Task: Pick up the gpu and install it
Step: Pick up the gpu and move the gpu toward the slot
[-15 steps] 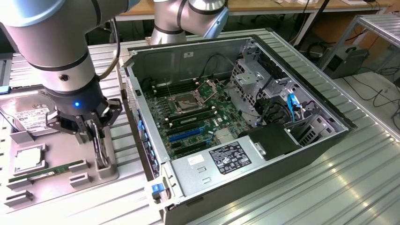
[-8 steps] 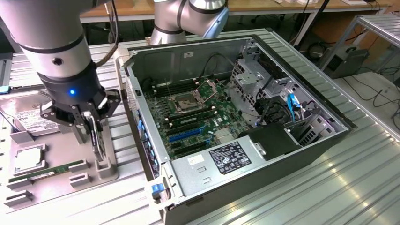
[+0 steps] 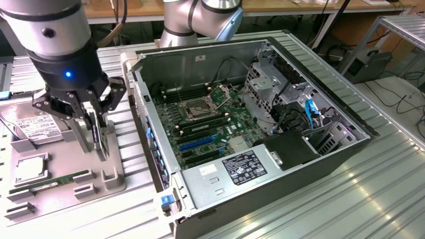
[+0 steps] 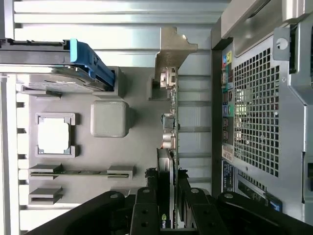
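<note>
Gpu job, largest item first: open computer case on its side toward the exterior view's right, motherboard facing up, blue expansion slots exposed. Just beside the case wall, toward that view's left, grey parts tray, well apart from those slots. Above the tray, gripper pointing straight down and clenched on the card, one finger against each face as far as can be judged. Card upright on its edge, directly under the wrist with nothing to close sideways; lower edge above the tray's holder, so judged lifted clear. Long axis along the tray, parallel to the case's perforated rear panel, silver end bracket well beyond the fingers at the far end. Slots off to the case side of the card, across the case wall. Smaller neighbours on the tray: hard drive, then memory stick, both apart from the grip.
</note>
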